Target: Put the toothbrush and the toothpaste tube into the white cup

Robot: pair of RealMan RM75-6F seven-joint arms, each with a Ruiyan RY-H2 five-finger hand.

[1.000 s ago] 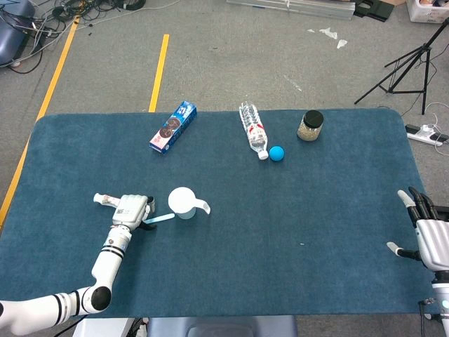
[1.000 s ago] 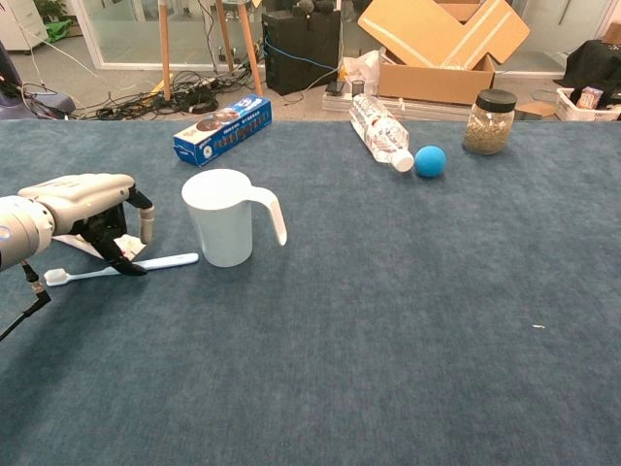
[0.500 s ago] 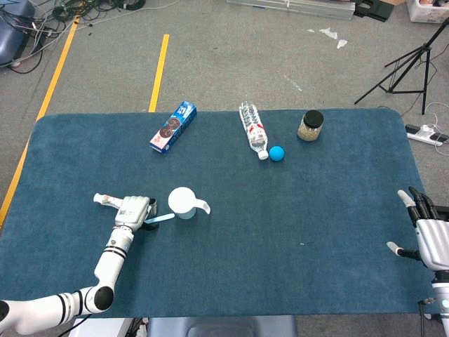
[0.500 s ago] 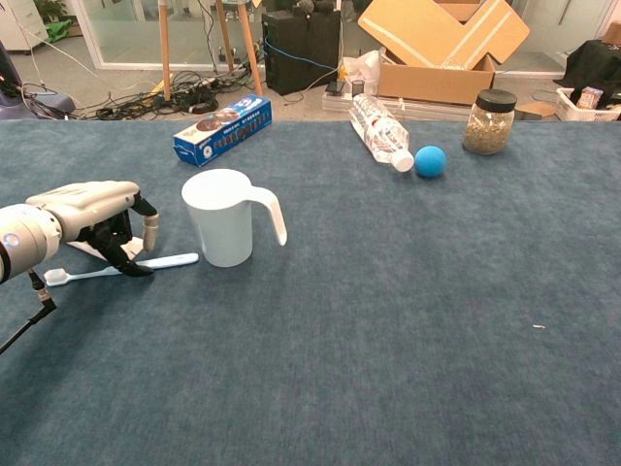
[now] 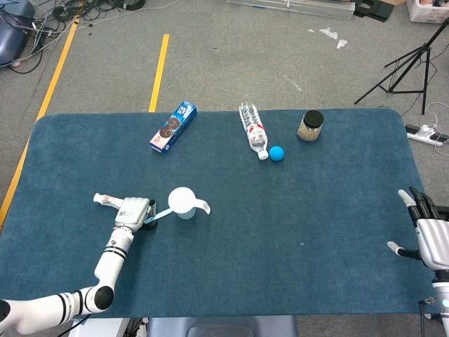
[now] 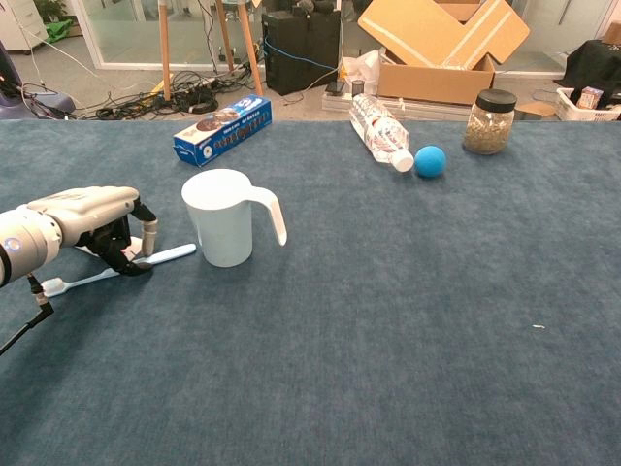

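The white cup stands upright left of the table's middle, handle to the right. My left hand is just left of it, low over the cloth, fingers curled down and pinching the toothbrush. The toothbrush is tilted, its handle end near the cup's base and its head toward the near left. The toothpaste tube lies on the table under and behind that hand, mostly hidden in the chest view. My right hand hovers at the table's right edge, fingers spread, holding nothing.
Along the far side lie a blue cookie box, a plastic bottle on its side, a blue ball and a black-lidded jar.
My left hand's fingers have closed on the toothbrush, and the brush has pivoted, its handle end now slightly raised toward the cup. The right hand has not moved.
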